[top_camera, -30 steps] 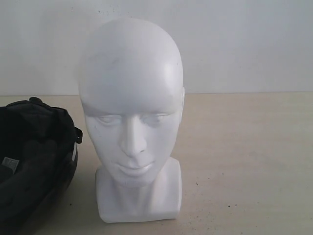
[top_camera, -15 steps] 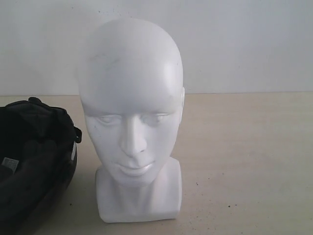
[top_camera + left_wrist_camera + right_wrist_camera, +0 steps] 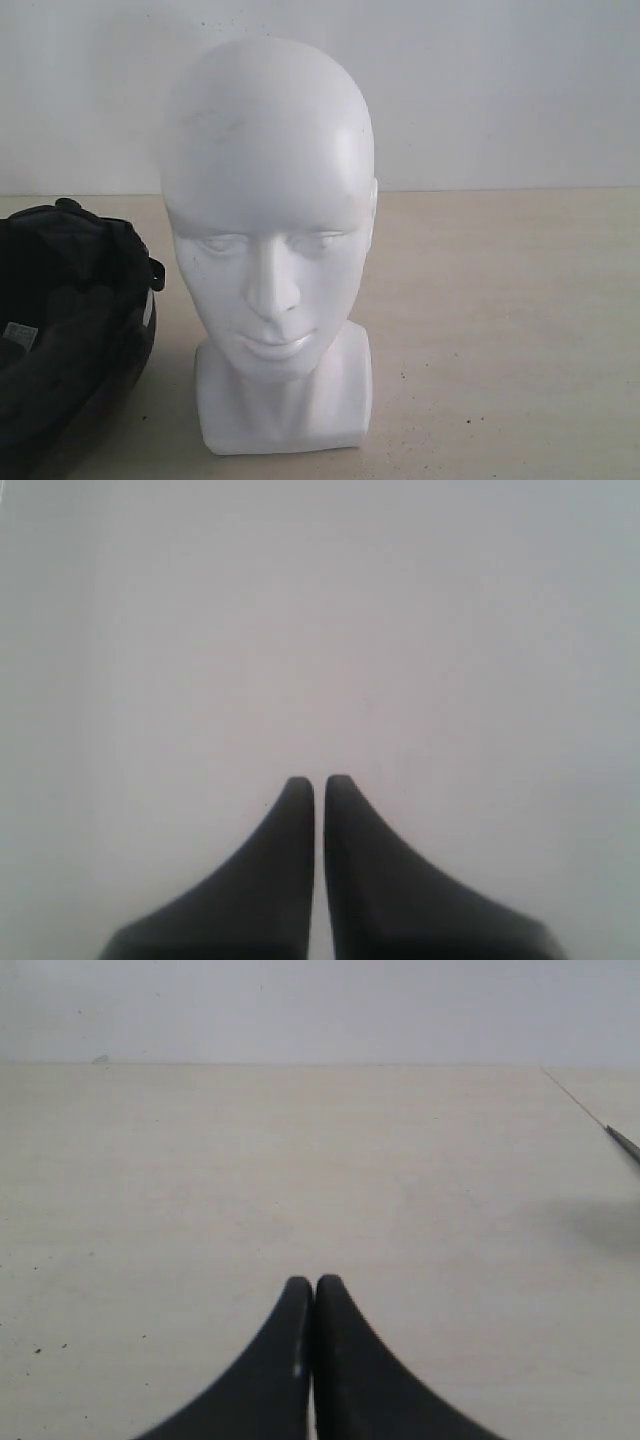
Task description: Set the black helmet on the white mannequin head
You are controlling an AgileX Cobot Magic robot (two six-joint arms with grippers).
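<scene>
Helmet [image 3: 70, 330] lies lining-up beside mannequin head [image 3: 268, 220], guessing for easy grabbing; left gripper [image 3: 319, 780], right gripper [image 3: 314, 1280] both pinched closed, empty.

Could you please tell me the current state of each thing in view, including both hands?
white mannequin head: upright on its base, bare, no helmet on it.
black helmet: lying on the table beside the mannequin head, padded lining showing, not held.
left hand: shut, empty.
right hand: shut, empty, over the table.
</scene>
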